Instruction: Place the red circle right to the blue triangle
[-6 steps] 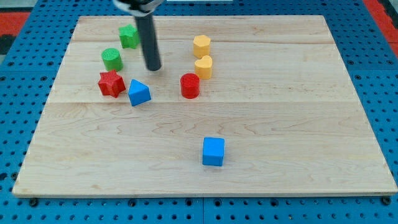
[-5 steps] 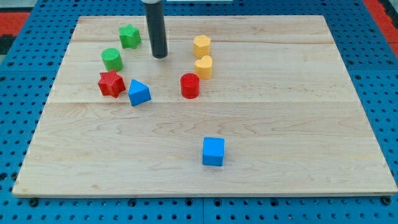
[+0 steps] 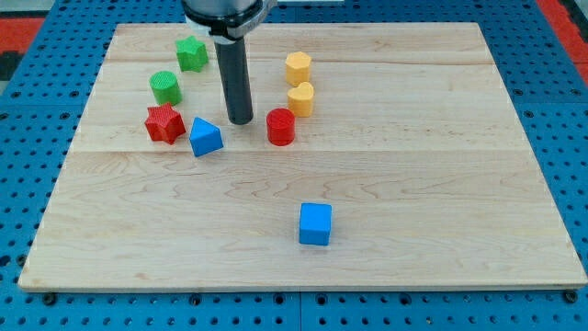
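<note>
Rod upper end in view, its mount only partly in frame. Blue pegboard around the wooden board cut off on all sides. Red patches in both top corners cropped, can't tell what they are.

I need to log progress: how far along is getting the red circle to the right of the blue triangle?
Roughly done: the red circle already sits to the view's right of the blue triangle, with a gap between them. In hand: my tip stands in that gap, touching neither. Left: perhaps closing the gap.
</note>
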Controlling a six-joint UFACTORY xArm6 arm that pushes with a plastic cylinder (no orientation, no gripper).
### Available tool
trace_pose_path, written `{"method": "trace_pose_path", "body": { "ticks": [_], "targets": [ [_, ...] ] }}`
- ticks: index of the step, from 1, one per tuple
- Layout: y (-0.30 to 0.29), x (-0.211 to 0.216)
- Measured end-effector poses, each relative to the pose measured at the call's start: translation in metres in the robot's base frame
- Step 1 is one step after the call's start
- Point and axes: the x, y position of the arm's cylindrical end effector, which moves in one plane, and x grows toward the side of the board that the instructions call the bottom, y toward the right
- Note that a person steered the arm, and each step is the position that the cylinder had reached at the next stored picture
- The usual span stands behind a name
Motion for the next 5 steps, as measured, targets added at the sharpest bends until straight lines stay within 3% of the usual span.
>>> {"method": "trace_pose_path", "body": {
  "ticks": [3,4,5],
  "targets": [
    [0.058,0.064],
    [0.128,0.106],
    [0.163,0.182]
  ]
}}
